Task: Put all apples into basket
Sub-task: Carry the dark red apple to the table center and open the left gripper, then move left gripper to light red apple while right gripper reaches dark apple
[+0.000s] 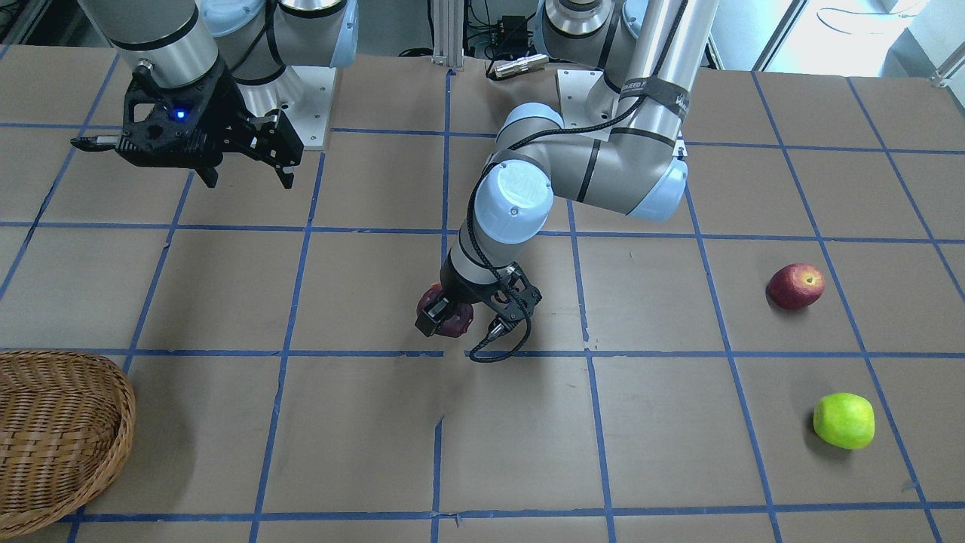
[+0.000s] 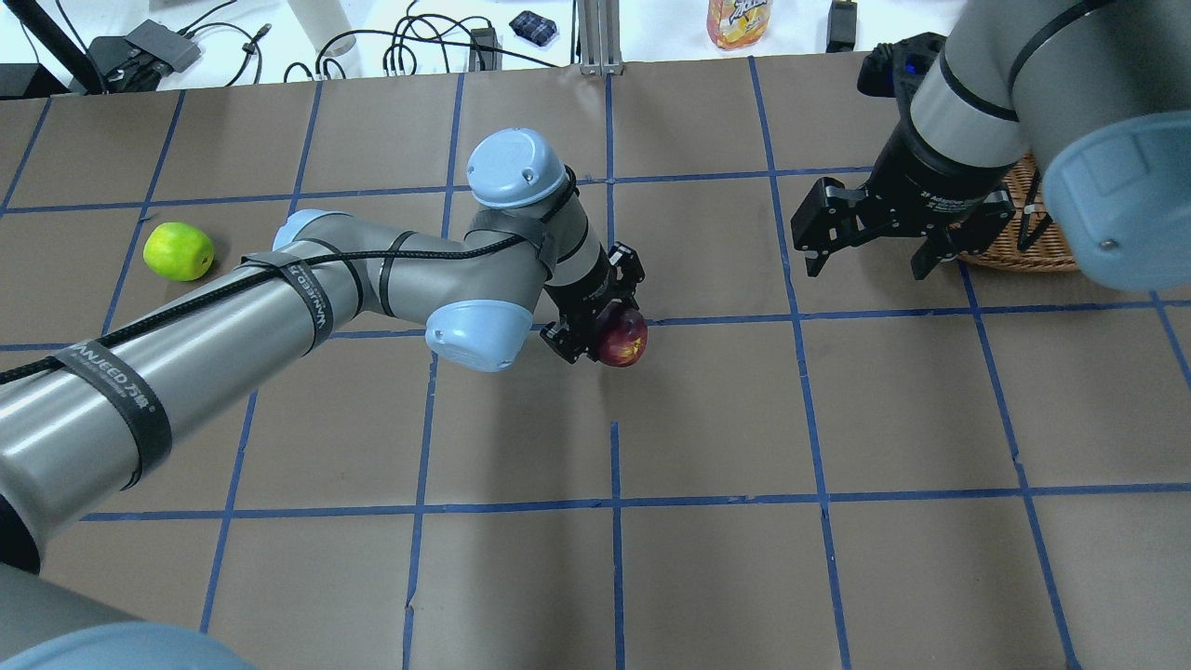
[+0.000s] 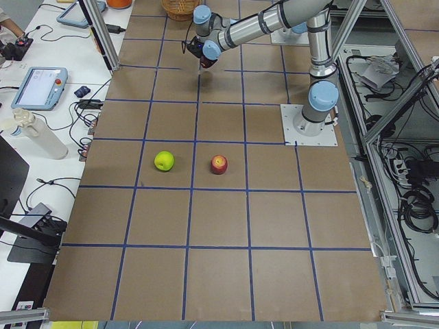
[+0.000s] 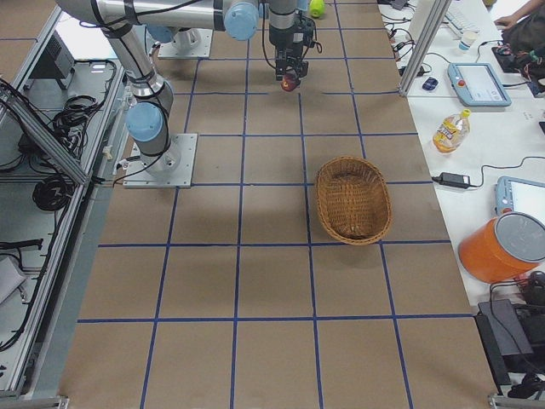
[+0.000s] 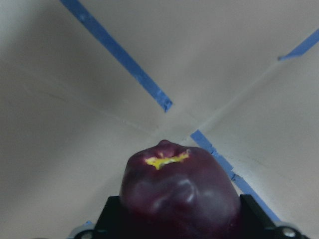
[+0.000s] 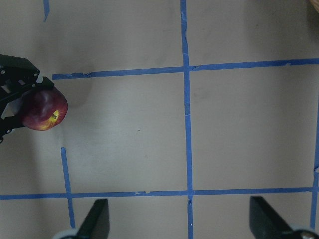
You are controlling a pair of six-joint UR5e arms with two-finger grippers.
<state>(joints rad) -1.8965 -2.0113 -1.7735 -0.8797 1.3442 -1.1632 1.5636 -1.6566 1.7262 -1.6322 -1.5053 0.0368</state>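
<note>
My left gripper (image 2: 607,328) is shut on the dark maroon apple (image 2: 622,337) and holds it above the table's middle. The apple also shows in the left wrist view (image 5: 179,191), in the front view (image 1: 454,323) and in the right wrist view (image 6: 44,109). The red apple (image 1: 795,286) and the yellow-green apple (image 1: 843,421) lie on the table on my left side; my left arm hides the red one in the overhead view. My right gripper (image 2: 870,256) is open and empty, raised beside the wicker basket (image 2: 1010,244), which stands at the table's edge (image 1: 53,430).
The table is brown paper with a grid of blue tape lines (image 2: 614,507). A bottle (image 2: 739,20), cables and devices lie along the far edge. My right arm hides much of the basket in the overhead view.
</note>
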